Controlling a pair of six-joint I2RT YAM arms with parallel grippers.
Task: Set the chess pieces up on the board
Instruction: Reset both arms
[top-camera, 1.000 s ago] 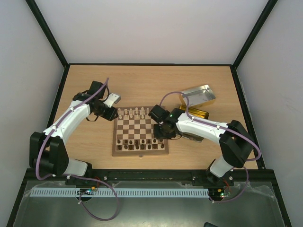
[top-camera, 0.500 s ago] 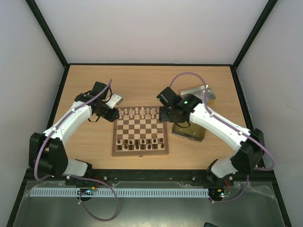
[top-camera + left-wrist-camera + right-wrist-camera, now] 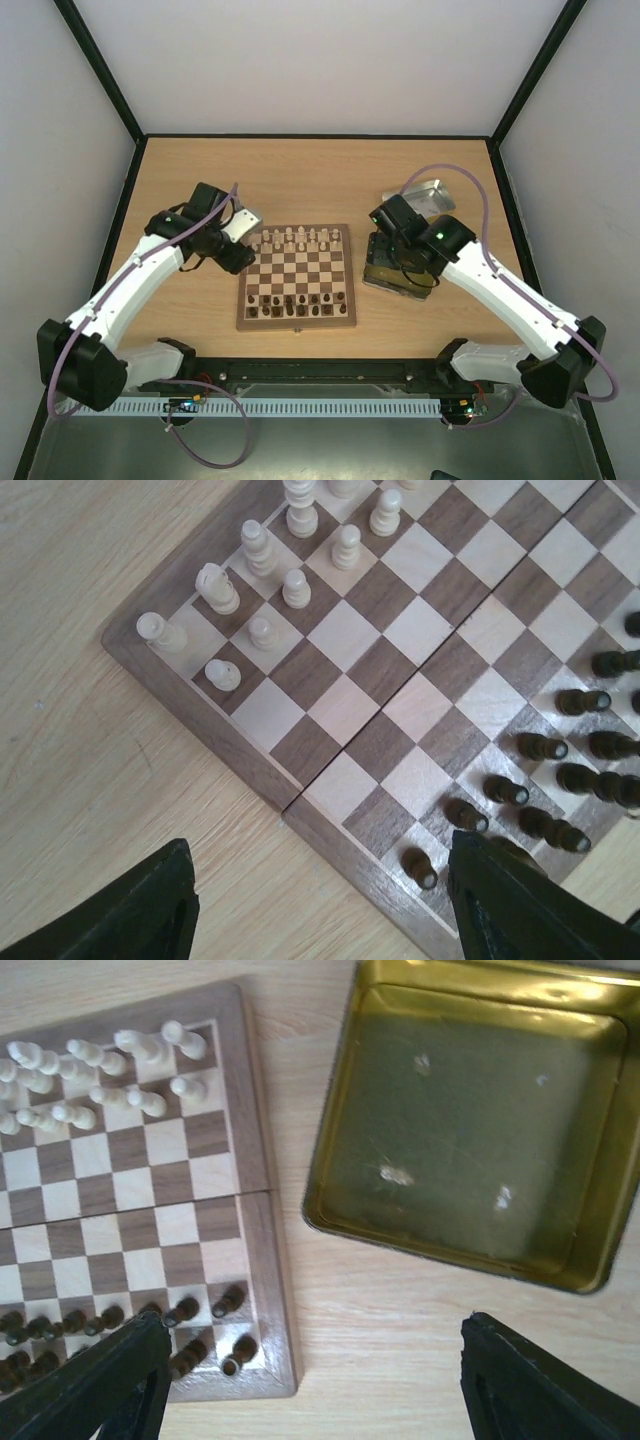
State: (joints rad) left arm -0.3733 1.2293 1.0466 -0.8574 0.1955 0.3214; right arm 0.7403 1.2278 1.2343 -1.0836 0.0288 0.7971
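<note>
- Midway across the table (image 3: 300, 180), between the two arms, lies the board (image 3: 297, 272), flat and square to the arm bases.
- Along the board's far edge stand the pale pieces (image 3: 295, 238) in two rows. The left wrist view shows the ones at the far left corner upright, one to a square.
- Along the board's near edge stand the dark pieces (image 3: 295, 303), also in two rows and well apart from the pale ones (too small from above for me to tell one kind from another).
- At the board's left edge hangs the left gripper (image 3: 320, 910), looking down on the rim. Its fingers are spread wide and hold nothing, with the board's border, a few squares, a dark piece and the table showing between them.
- Off the board's right edge hangs the right gripper (image 3: 310, 1390), over the strip of table between the board and the gold tin (image 3: 470, 1140). Its fingers are also spread wide, with nothing gripped.
- The gold tin sits just beside the board's right edge, apart from it, its open side up and its inner floor scuffed (the right arm hides much of it from above).
- Beyond the board's far right corner, past the gold tin, lies a silver tin (image 3: 425, 195), partly hidden by the right arm.
</note>
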